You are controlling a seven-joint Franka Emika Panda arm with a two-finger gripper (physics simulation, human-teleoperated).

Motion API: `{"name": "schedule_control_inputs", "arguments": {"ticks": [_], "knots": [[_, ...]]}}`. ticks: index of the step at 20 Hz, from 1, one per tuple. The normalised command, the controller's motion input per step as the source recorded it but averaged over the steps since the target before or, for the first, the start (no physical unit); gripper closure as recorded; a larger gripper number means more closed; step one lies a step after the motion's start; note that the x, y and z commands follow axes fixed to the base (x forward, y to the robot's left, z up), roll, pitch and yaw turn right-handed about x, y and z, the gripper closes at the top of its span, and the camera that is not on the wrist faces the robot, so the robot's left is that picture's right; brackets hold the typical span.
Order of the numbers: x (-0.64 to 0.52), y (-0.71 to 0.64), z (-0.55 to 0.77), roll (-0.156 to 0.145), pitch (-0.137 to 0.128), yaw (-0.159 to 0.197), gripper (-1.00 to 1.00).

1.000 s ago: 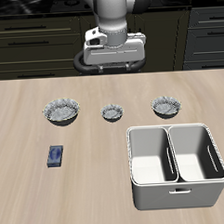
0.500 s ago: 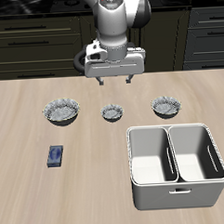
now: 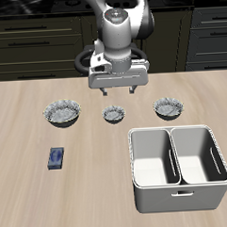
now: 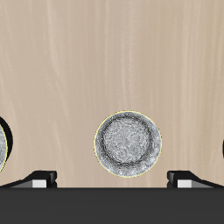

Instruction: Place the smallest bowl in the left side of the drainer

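The smallest bowl (image 3: 113, 113) sits upright on the worktop (image 3: 35, 195), the middle one in a row of three patterned bowls: the widest bowl (image 3: 63, 112) lies at its 9 o'clock in the exterior view and the mid-sized bowl (image 3: 168, 108) at its 3 o'clock, each well apart from it. The drainer (image 3: 180, 195) stands nearer the worktop's front edge, at about 4 o'clock from the small bowl, both compartments empty. A small blue block (image 3: 56, 158) lies at roughly 8 o'clock, out of the way.

The gripper (image 3: 119, 88) hangs above the worktop just behind the smallest bowl, so in the exterior view the bowl lies at 6 o'clock from the fingers (image 3: 106, 88) and a short drop below them. The fingers are spread wide and hold nothing. The wrist view confirms the alignment: the smallest bowl (image 4: 128, 145) appears nearly centred between the two fingertips (image 4: 42, 178), whose spread is wider than the bowl's rim. A round bowl has no long axis, so wrist rotation matters little; what the next move probably turns on is shifting slightly toward the front edge so one finger goes inside the rim, though the height left to descend is hard to judge from these views.
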Motion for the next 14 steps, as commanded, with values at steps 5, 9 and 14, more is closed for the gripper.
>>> {"name": "schedule_control_inputs", "arguments": {"ticks": [5,9,14], "knots": [[-0.02,0.07,-0.26,0.013,0.017,0.012,-1.0],[-0.02,0.06,-0.18,-0.005,-0.036,0.021,-1.0],[-0.06,0.15,-0.31,0.016,-0.006,0.047,-1.0]]}}
